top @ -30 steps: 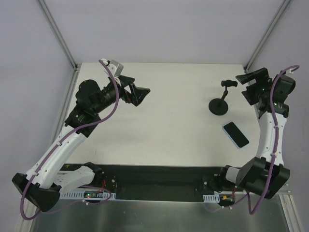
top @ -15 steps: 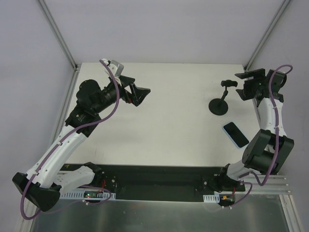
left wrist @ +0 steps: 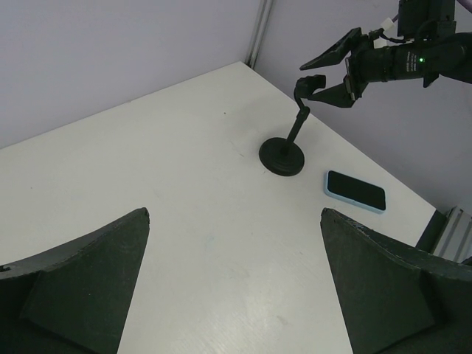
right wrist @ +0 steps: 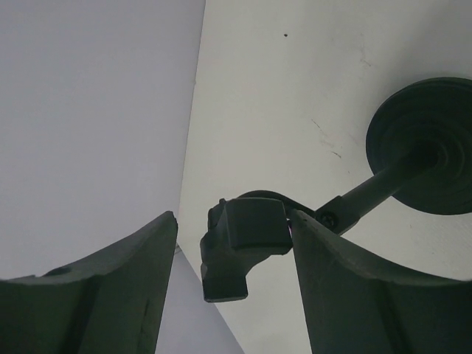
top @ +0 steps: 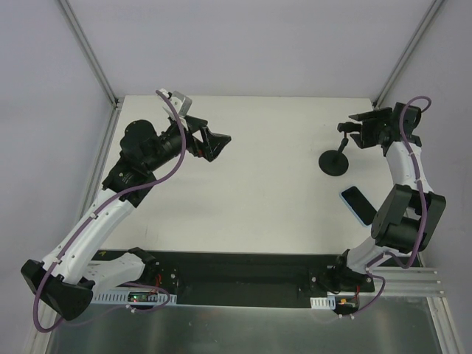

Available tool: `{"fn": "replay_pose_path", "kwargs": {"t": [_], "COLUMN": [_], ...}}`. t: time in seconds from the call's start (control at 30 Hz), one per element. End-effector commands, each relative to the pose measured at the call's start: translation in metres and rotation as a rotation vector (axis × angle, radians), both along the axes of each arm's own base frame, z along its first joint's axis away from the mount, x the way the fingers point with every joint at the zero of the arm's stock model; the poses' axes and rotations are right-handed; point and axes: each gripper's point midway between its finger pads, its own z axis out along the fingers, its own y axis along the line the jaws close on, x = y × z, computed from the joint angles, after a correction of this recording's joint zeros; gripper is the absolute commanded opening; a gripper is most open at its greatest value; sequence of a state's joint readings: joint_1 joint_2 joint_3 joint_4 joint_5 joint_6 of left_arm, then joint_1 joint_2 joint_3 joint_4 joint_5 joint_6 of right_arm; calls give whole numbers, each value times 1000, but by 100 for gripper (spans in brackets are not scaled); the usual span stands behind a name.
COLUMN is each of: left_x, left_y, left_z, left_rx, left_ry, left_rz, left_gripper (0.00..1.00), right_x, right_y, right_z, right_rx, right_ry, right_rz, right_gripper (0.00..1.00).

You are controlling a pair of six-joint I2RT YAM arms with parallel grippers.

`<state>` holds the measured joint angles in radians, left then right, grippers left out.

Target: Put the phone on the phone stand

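The phone (top: 361, 205), black screen with a light blue rim, lies flat on the table at the right, near the front; it also shows in the left wrist view (left wrist: 355, 191). The black phone stand (top: 336, 156) stands upright just behind it, disc base on the table, clamp head (right wrist: 243, 243) on top. My right gripper (top: 358, 126) is open with its fingers on either side of the clamp head; one finger (right wrist: 354, 280) is next to the head, the other (right wrist: 118, 287) stands apart. My left gripper (top: 219, 141) is open and empty, held above the table at the left.
The white table (top: 258, 184) has grey walls at the back and sides, with metal corner posts (top: 88, 51). A black base rail (top: 236, 276) runs along the near edge.
My right arm has swung its gripper left and back, from beside the stand's head to around it. The left arm, the phone and the stand have stayed put.
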<state>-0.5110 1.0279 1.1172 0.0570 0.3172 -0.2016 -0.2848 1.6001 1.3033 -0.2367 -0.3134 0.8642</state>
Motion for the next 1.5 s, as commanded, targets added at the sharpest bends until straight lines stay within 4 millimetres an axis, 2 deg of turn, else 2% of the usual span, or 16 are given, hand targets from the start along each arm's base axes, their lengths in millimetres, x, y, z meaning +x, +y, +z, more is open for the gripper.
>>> {"fn": "replay_pose_path", "kwargs": {"t": [0.0,0.1,0.17,0.23,0.4,0.5,0.6,0.63,0.7,0.73,0.83,0.93,1.03,1.1,1.27,1.47], "left_x": [-1,-1,0,0,1,1,1,1,1,1,-1,-3,-5,-6,-5,-6], "left_y": [-3,-2,-2,-2,-1,0,1,1,2,3,3,3,3,2,-1,-5], "left_z": [3,3,2,1,2,2,3,4,4,4,7,9,11,12,8,4], "left_rx": [-6,-6,-1,2,2,0,-2,-3,-4,-5,-14,-18,-29,-32,-33,-23], "left_ry": [-8,-8,-9,-7,-10,-10,-10,-11,-10,-11,-13,-14,-7,-7,10,13], "left_rz": [-6,-8,-3,-3,6,8,17,17,21,24,24,23,15,10,6,-2], "left_gripper": [99,99,99,99,99,99,99,99,99,99,99,99,99,98,98,98], "right_x": [11,11,10,7,-17,-38,-59,-70,-80,-90,-106,-116,-119,-117,-107,-106], "right_y": [0,9,18,36,90,136,185,211,234,255,286,305,307,297,290,297], "right_z": [15,17,20,25,47,49,41,37,36,36,30,28,23,18,26,24], "right_rx": [17,7,7,16,-5,-4,20,30,37,41,50,68,65,88,117,145], "right_ry": [-37,-51,-61,-77,-139,-154,-150,-148,-153,-158,-148,-156,-147,-134,-166,-156], "right_rz": [-33,2,33,95,266,392,520,586,632,683,742,750,649,509,271,133], "right_gripper": [62,38,16,3,1,1,1,1,1,1,1,1,1,1,1,8]}}
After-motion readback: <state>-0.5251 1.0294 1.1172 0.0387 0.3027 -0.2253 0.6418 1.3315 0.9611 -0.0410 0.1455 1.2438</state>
